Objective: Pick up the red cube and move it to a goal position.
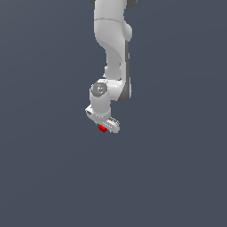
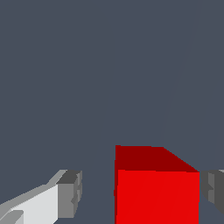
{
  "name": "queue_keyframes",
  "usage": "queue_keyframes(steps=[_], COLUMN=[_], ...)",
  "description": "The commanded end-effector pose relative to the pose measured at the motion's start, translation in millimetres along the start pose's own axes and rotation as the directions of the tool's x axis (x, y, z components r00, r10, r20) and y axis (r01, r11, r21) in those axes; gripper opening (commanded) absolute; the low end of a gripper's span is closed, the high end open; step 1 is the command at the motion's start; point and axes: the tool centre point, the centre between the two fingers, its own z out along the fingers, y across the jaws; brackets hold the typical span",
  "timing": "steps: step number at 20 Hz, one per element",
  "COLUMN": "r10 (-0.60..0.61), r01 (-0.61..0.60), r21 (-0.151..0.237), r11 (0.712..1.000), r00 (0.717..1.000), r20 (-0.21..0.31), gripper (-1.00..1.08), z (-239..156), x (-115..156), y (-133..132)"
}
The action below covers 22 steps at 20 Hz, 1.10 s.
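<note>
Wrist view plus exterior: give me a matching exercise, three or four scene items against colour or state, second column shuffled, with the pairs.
Column 1:
1. red cube
2. gripper
3. fingertips
4. robot arm

Column 2:
A. grey pads
B. white, reaching down from the top of the exterior view
C. bright red, sitting between the fingers
D. open, with a gap visible on one side of the cube

Pairs: 1-C, 2-D, 3-A, 4-B

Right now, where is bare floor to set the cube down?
Bare grey floor lies all around the arm in the exterior view. The only crowded spot is under the pincer, where the red cube sits between its fingers.
</note>
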Motion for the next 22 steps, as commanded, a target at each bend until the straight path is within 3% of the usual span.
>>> queue_keyframes(steps=[1, 8, 9, 22], r10=[0.027, 0.029, 0.029, 0.029], r01=[-0.027, -0.029, -0.029, -0.029], r21=[0.0, 0.001, 0.001, 0.001], r11=[1.0, 1.0, 1.0, 1.0], r00=[1.0, 1.0, 1.0, 1.0], r20=[-0.001, 0.001, 0.001, 0.001], gripper=[1.0, 1.0, -1.0, -1.0], z=[6.1, 7.3, 7.3, 4.7], x=[-1.9, -2.4, -2.4, -2.4], y=[3.0, 2.4, 2.4, 1.4])
